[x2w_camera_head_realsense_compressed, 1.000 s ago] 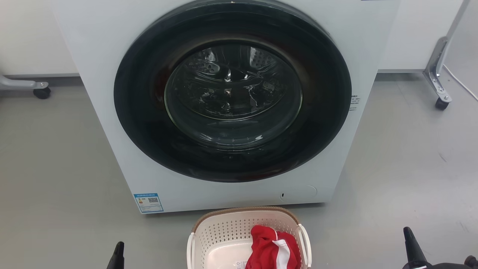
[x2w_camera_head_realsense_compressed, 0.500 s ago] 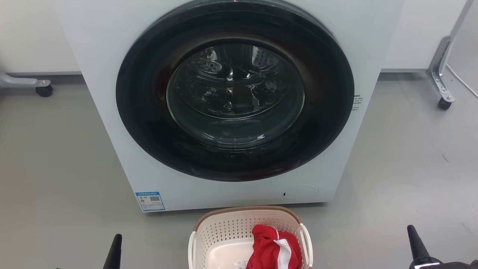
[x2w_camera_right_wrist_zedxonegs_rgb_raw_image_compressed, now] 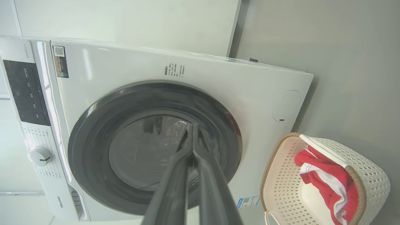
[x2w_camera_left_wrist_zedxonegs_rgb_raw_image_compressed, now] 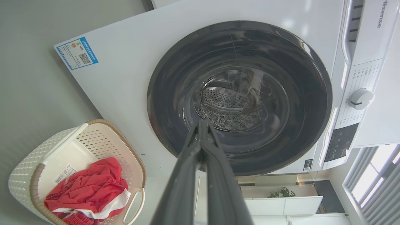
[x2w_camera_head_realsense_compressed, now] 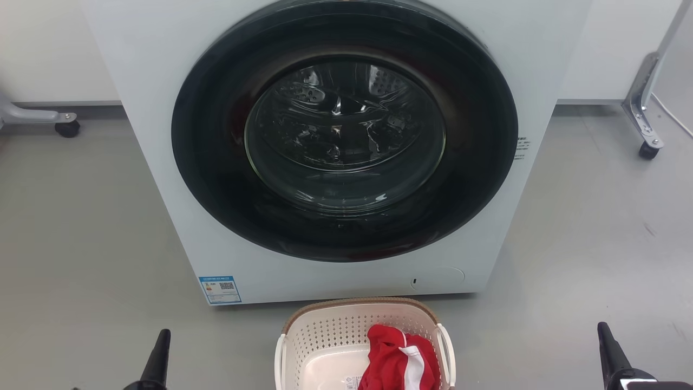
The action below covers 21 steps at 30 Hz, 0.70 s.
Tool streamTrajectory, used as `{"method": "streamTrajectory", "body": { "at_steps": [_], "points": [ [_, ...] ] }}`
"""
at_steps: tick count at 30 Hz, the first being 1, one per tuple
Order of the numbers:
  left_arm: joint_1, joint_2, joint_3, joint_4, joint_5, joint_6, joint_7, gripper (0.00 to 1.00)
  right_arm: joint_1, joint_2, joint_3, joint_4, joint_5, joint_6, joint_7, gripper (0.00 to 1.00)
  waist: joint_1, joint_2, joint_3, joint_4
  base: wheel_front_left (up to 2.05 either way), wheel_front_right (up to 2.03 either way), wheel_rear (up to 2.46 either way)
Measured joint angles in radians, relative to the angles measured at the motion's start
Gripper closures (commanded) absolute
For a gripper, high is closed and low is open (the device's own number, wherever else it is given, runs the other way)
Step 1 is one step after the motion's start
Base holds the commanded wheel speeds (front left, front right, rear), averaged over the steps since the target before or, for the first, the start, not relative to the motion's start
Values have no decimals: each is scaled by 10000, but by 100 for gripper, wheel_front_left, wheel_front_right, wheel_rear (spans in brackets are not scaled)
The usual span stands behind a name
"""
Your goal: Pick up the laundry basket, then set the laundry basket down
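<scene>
The cream-white perforated laundry basket (x2w_camera_head_realsense_compressed: 346, 325) stands on the grey floor just in front of the washing machine, with a red and white garment (x2w_camera_head_realsense_compressed: 398, 360) lying in it. My left gripper (x2w_camera_head_realsense_compressed: 161, 338) is off to the basket's left, well apart from its white handle. My right gripper (x2w_camera_head_realsense_compressed: 603, 330) is farther off on the right. In the left wrist view the left gripper (x2w_camera_left_wrist_zedxonegs_rgb_raw_image_compressed: 201, 125) is shut and holds nothing, with the basket (x2w_camera_left_wrist_zedxonegs_rgb_raw_image_compressed: 103, 140) low on the left. The right gripper (x2w_camera_right_wrist_zedxonegs_rgb_raw_image_compressed: 193, 128) is likewise shut and holds nothing, with the basket (x2w_camera_right_wrist_zedxonegs_rgb_raw_image_compressed: 368, 168) at the lower right.
A white front-loading washing machine (x2w_camera_head_realsense_compressed: 162, 135) with a shut dark round door (x2w_camera_head_realsense_compressed: 346, 130) stands right behind the basket. Metal legs on castors stand at the far left (x2w_camera_head_realsense_compressed: 65, 127) and far right (x2w_camera_head_realsense_compressed: 647, 146). Open grey floor lies on both sides.
The whole picture has shifted slightly to the right, so the camera moved. My left gripper has risen further into view and drifted left. The basket has stayed in place.
</scene>
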Motion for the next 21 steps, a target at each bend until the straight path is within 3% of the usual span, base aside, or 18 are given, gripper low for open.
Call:
{"method": "streamTrajectory", "body": {
  "at_steps": [10, 21],
  "points": [
    [-280, -102, 286, 165, -1300, -230, 265, 100, -78, 213, -428, 155, 1237, 253, 334, 100, 0, 0, 24, 47, 0, 0, 0],
    [-306, -119, 297, 174, -1457, -255, 270, 100, -187, 230, -451, 165, 1264, 268, 341, 100, 0, 0, 24, 48, 0, 0, 0]
  ]
}}
